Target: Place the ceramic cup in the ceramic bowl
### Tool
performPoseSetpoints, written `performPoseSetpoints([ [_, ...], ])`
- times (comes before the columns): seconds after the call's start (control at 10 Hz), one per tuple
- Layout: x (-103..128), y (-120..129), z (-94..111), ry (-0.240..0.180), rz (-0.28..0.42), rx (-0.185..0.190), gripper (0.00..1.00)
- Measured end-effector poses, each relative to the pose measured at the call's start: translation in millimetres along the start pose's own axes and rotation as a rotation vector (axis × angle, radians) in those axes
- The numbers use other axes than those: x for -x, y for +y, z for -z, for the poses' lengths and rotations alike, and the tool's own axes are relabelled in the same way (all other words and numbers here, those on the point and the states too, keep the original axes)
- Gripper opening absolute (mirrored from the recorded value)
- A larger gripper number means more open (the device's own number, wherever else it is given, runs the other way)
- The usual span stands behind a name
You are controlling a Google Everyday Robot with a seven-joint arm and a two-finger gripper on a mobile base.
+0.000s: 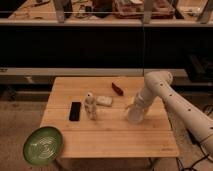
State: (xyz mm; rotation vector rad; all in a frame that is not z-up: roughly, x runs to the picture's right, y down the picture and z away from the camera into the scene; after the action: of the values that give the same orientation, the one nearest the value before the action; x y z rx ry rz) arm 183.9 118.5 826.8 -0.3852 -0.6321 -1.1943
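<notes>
The white ceramic cup (134,115) stands upright on the wooden table (110,132), right of centre. My gripper (135,105) comes down from the right and sits right on the cup's upper part, hiding its rim. The green ceramic bowl (43,146), with pale swirl lines inside, lies at the table's front left corner, far left of the cup and overlapping the table's edge.
A small whitish figurine-like bottle (90,106) stands mid-table. A pale flat block (104,101) lies just right of it and a black phone (75,111) to its left. A dark red object (117,88) lies farther back. Shelving runs behind the table.
</notes>
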Motion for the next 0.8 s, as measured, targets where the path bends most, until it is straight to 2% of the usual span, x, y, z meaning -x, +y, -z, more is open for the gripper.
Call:
performPoseSetpoints([
  [0.2,-4.6,1.9,0.1,0.045,0.017,0.012,0.66],
  [0.4,-4.1,2.7,0.1,0.063,0.019,0.018,0.64],
  [0.8,3.4,2.7,-1.6,0.077,0.036,0.040,0.24],
])
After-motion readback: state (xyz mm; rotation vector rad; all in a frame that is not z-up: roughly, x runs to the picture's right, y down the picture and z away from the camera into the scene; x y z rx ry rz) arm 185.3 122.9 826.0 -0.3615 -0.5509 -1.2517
